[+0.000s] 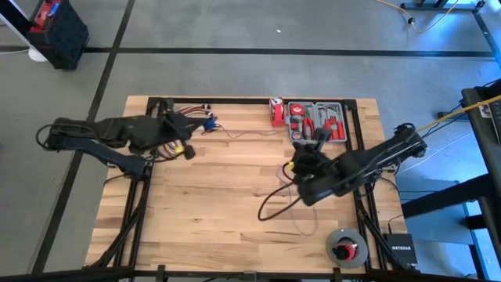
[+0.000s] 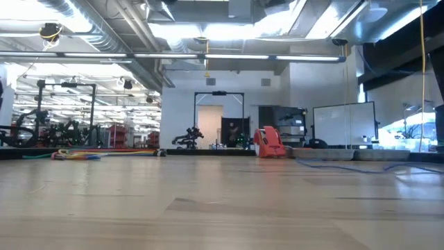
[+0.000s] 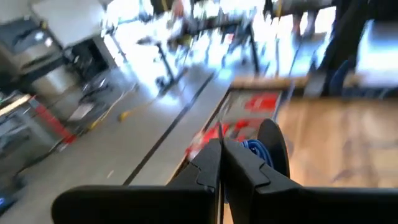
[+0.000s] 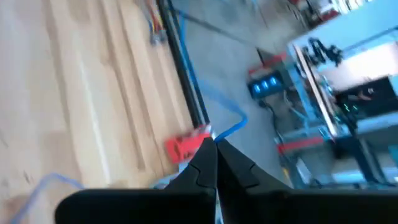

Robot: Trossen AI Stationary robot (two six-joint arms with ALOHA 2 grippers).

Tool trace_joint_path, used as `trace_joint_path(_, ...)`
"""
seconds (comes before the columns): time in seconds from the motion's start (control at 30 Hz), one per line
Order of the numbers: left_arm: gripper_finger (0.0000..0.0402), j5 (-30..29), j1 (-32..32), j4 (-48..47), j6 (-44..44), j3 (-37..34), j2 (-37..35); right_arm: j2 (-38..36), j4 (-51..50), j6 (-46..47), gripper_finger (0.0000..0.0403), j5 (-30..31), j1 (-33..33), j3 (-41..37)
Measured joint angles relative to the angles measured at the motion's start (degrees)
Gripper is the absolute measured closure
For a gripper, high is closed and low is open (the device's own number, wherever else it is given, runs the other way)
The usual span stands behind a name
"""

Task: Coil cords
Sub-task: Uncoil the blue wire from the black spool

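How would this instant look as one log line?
cord: partly lifted off table | left gripper: shut, back-left | right gripper: shut, near tool tray

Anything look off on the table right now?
Nothing damaged or spilled. The thin cord hangs in the air instead of coiled, from the left gripper toward the right gripper.

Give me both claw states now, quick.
Left claw: shut; thin blue-violet cord bunched just past its tips, grip on it cannot be told.
Right claw: shut, thin blue cord held at its tips.

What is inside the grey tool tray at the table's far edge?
The tool tray holds red-handled hand tools. The right gripper overlaps its near edge and hides that part.
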Motion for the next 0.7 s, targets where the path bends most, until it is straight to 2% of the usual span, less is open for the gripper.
trace_joint_path(0.1, 0.0394, 0.2, -1.5, 7.4, 2.2, 0.0, -1.2, 0.1, 7.4, 0.6, 0.0403, -1.1, -0.9, -9.8)
trace_joint_path(0.23, 0.0394, 0.2, -1.3, 19.4, 6.1, 0.0, -1.3, 1.2, 31.6, -10.1, 0.0403, -7.3, -1.4, -21.3)
trace_joint_path(0.33, 0.0394, 0.2, 0.6, 28.4, 10.1, 0.0, -0.2, 2.8, 52.5, -21.6, 0.0402, -16.0, -1.2, -26.2)
trace_joint_path(0.43, 0.0394, 0.2, 3.9, 34.6, 13.5, 0.0, 1.2, 4.8, 67.2, -29.8, 0.0402, -27.7, -1.2, -27.1)
trace_joint_path(0.5, 0.0394, -1.0, 6.7, 36.7, 14.5, 0.0, 2.2, 5.8, 72.3, -33.2, 0.0402, -33.3, -0.2, -26.4)
trace_joint_path(0.57, 0.0394, -3.0, 9.8, 36.9, 15.0, 0.0, 3.0, 6.6, 73.5, -36.5, 0.0402, -36.3, 1.1, -24.5)
trace_joint_path(0.7, 0.0394, -5.9, 15.6, 32.1, 13.5, 0.0, 4.5, 6.7, 72.8, -40.9, 0.0402, -36.5, 4.6, -20.6)
